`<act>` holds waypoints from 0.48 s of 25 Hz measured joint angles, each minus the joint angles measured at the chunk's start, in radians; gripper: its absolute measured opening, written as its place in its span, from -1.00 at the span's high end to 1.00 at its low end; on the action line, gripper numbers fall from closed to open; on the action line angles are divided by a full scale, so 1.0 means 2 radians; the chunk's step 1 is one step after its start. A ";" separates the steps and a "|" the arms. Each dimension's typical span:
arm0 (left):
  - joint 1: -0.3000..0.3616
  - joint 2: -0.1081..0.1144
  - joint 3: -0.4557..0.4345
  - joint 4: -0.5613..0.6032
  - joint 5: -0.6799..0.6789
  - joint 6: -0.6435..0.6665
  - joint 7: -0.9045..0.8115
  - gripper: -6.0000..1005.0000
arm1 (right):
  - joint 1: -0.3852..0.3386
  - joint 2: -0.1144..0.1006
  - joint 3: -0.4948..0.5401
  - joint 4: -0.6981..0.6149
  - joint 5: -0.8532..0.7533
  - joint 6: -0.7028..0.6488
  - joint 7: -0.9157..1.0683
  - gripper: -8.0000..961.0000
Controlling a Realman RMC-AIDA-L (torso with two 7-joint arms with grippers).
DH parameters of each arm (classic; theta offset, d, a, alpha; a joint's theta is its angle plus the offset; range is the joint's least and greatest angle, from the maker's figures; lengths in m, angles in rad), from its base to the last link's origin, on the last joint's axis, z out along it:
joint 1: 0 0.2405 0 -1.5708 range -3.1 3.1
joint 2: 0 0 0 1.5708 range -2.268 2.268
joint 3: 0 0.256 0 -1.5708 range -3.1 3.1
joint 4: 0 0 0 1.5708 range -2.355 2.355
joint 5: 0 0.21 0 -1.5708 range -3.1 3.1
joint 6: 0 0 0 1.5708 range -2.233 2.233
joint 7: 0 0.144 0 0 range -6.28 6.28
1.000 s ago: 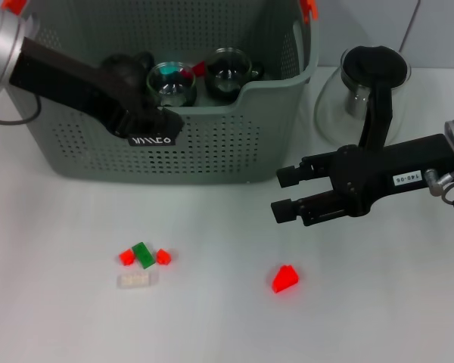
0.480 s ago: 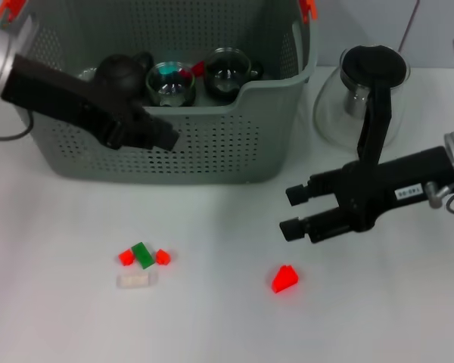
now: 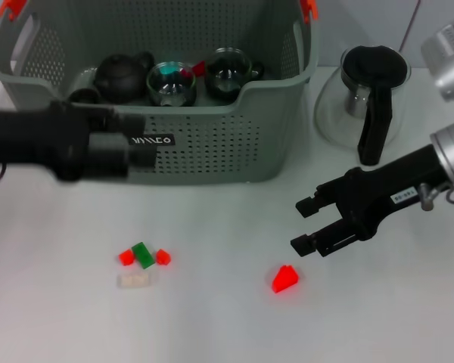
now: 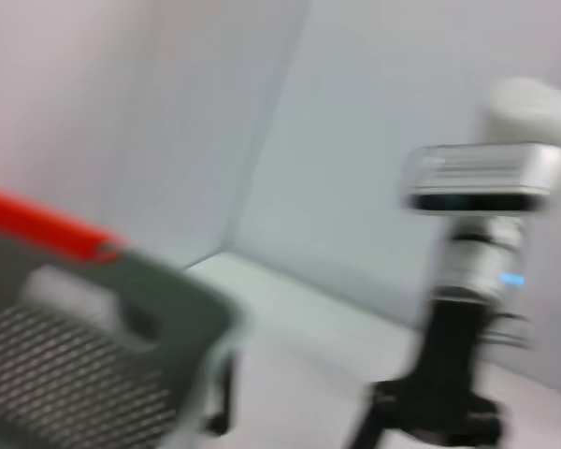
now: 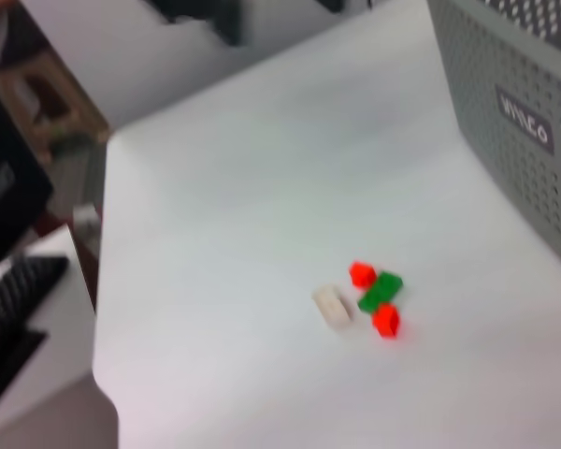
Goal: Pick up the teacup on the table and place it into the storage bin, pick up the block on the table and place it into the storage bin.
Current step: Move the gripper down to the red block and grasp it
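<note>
While right claw (image 3: 306, 224) hovers (jaws parted) | above red block (image 3: 284, 278).

Our right gripper (image 3: 309, 224) hangs over the bench's right half with fingers parted, while our left gripper (image 3: 129, 140) lies blurred near the left edge, its fingers partly open.

The white table (image 3: 227, 325) carried the storage bin (image 3: 212, 144) at its far side and a glass pot with a black handle (image 3: 367, 102) just right of it. Nearer lay a red block (image 3: 284, 278), alone, and well left of it a cluster: two small red pieces (image 3: 126, 257), a green piece (image 3: 143, 255), a whitish piece (image 3: 136, 280).
</note>
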 joint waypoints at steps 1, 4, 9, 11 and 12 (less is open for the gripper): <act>0.007 0.003 0.003 0.016 -0.010 0.011 0.032 -0.16 | 0.005 0.001 0.000 0.000 -0.009 0.000 0.000 -0.72; 0.022 0.010 0.020 0.054 -0.014 0.025 0.087 -0.28 | 0.029 0.008 -0.001 0.000 -0.049 0.003 0.001 -0.71; 0.041 0.011 0.032 0.098 -0.016 0.026 0.127 -0.50 | 0.067 0.032 -0.007 0.000 -0.128 0.027 0.004 -0.71; 0.044 0.010 0.025 0.121 -0.018 0.024 0.143 -0.58 | 0.080 0.041 -0.015 0.000 -0.155 0.039 0.007 -0.72; 0.045 0.010 0.018 0.144 -0.019 0.024 0.156 -0.63 | 0.088 0.046 -0.027 0.002 -0.169 0.047 0.012 -0.72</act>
